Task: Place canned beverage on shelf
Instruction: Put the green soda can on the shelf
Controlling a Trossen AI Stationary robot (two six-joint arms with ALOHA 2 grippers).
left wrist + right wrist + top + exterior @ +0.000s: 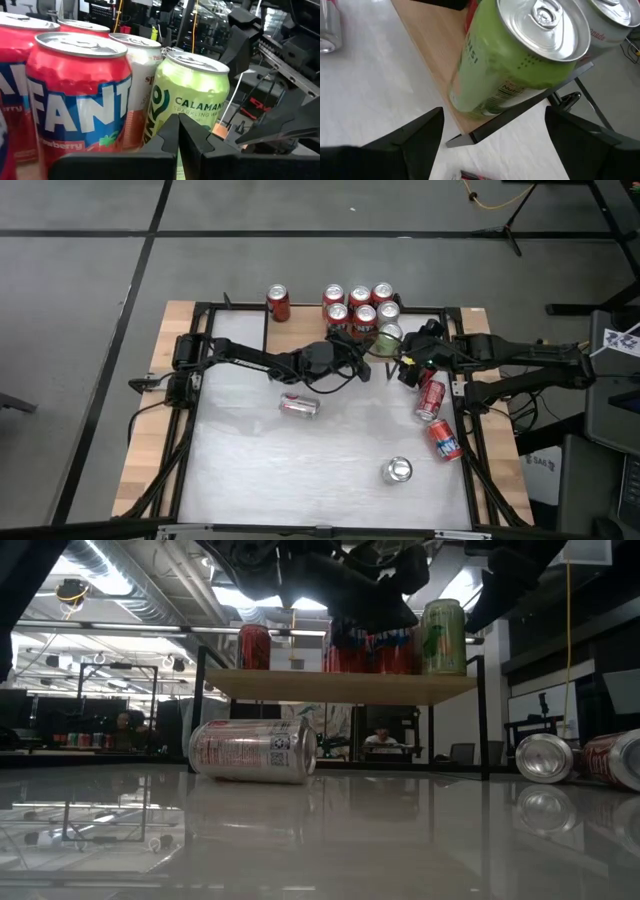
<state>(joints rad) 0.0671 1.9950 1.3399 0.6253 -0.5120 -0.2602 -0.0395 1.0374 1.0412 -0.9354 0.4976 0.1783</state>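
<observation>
green can stands on the shelf, both pincers close by

the green can (389, 334) stands upright at the right-hand end of the shelf (345, 686), on the light-wood plank, just beside a cluster of red cans (356, 304). one more red can (277, 302) stands alone toward the shelf's left end.

the left pincer (178, 131) sits right in front of the green can with its fingers pressed together and nothing between them. the right pincer (490, 135) hangs just off the shelf's end with its fingers spread wide, holding nothing; the green can lies ahead of the gap, untouched by either finger.

on the white tabletop (300, 470), a silver-and-red can (298, 406) lies on its side near the middle, three red cans (436, 418) lie near the right edge, and a silver can (397, 471) stands toward the front.
</observation>
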